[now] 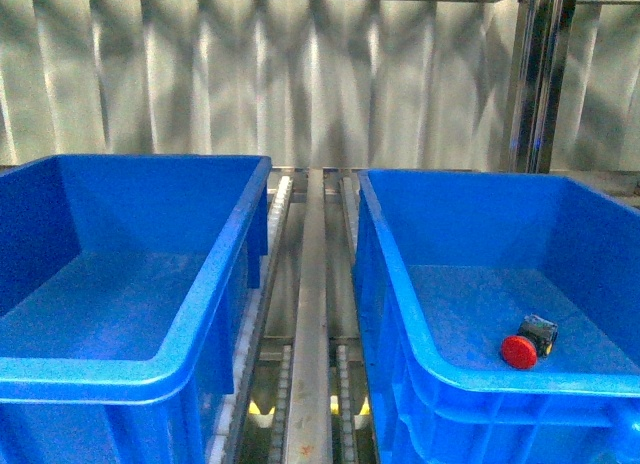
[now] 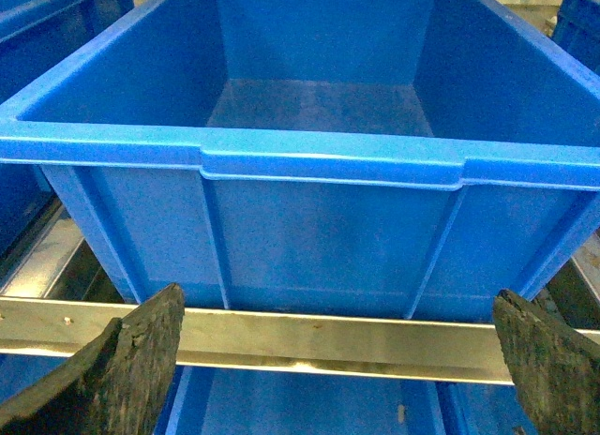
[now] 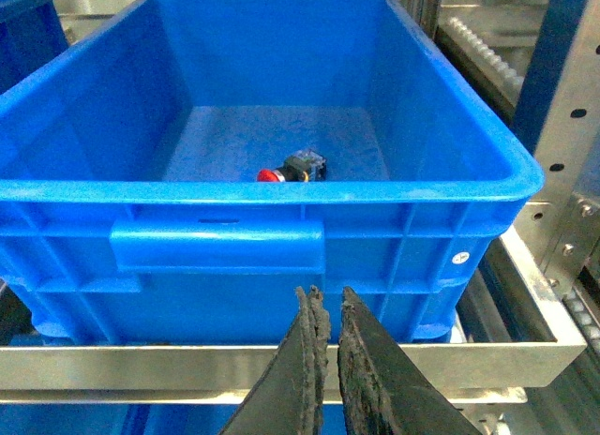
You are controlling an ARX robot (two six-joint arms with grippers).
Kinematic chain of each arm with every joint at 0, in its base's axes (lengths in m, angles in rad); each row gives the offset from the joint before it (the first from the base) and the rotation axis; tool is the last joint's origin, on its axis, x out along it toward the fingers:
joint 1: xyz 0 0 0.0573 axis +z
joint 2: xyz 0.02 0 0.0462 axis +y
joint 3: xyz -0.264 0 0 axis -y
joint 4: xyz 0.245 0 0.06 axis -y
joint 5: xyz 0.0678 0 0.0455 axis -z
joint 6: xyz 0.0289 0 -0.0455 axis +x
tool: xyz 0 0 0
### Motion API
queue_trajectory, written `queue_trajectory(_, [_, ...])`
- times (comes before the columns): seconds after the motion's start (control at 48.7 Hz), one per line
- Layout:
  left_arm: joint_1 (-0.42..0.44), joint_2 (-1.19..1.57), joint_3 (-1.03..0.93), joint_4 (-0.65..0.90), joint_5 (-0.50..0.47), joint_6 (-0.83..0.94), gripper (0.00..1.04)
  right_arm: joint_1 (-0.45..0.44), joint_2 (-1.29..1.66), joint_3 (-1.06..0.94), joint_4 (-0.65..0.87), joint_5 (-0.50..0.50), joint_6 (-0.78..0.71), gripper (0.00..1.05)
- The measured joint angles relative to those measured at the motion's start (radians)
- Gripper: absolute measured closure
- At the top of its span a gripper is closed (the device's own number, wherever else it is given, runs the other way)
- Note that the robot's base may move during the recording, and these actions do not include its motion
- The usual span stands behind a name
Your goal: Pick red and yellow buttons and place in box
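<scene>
A red-capped button (image 1: 526, 343) on a dark body lies on the floor of the right blue box (image 1: 400, 314), near the middle of its front wall. It also shows in the right wrist view (image 3: 291, 170), inside that box (image 3: 216, 243). No yellow button is in view. The left blue box (image 1: 215, 274) looks empty; the left wrist view shows its bare floor and outer wall (image 2: 319, 257). My left gripper (image 2: 342, 360) is open and empty, outside and below that box's rim. My right gripper (image 3: 325, 308) is shut on nothing, outside the right box's front wall.
A steel rail (image 1: 310, 314) with roller tracks runs between the two boxes. Metal crossbars (image 2: 309, 337) (image 3: 141, 365) support the boxes. A perforated upright post (image 3: 572, 172) stands beside the right box. A corrugated metal wall (image 1: 300, 74) is behind. More blue bins show below (image 2: 309, 407).
</scene>
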Motion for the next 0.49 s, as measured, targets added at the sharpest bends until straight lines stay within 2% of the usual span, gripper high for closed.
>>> queue_trajectory(0.041, [0.0, 0.0, 0.0, 0.0, 0.0, 0.0, 0.08, 0.0, -0.012, 0.0, -0.012, 0.0, 0.0, 0.98])
queue_trajectory(0.144, [0.0, 0.0, 0.0, 0.0, 0.0, 0.0, 0.08, 0.0, -0.137, 0.0, -0.17, 0.0, 0.0, 0.98])
queue_trajectory(0.246, [0.0, 0.0, 0.0, 0.0, 0.0, 0.0, 0.08, 0.0, -0.18, 0.0, -0.183, -0.001, -0.001, 0.97])
queue_trajectory(0.37, [0.0, 0.0, 0.0, 0.0, 0.0, 0.0, 0.08, 0.0, -0.179, 0.0, -0.186, 0.0, -0.001, 0.79])
queue_trajectory(0.431, [0.0, 0.0, 0.0, 0.0, 0.0, 0.0, 0.08, 0.0, -0.182, 0.0, -0.186, -0.002, -0.001, 0.65])
queue_trajectory(0.493, [0.0, 0.0, 0.0, 0.0, 0.0, 0.0, 0.08, 0.0, -0.182, 0.0, -0.186, -0.002, -0.001, 0.57])
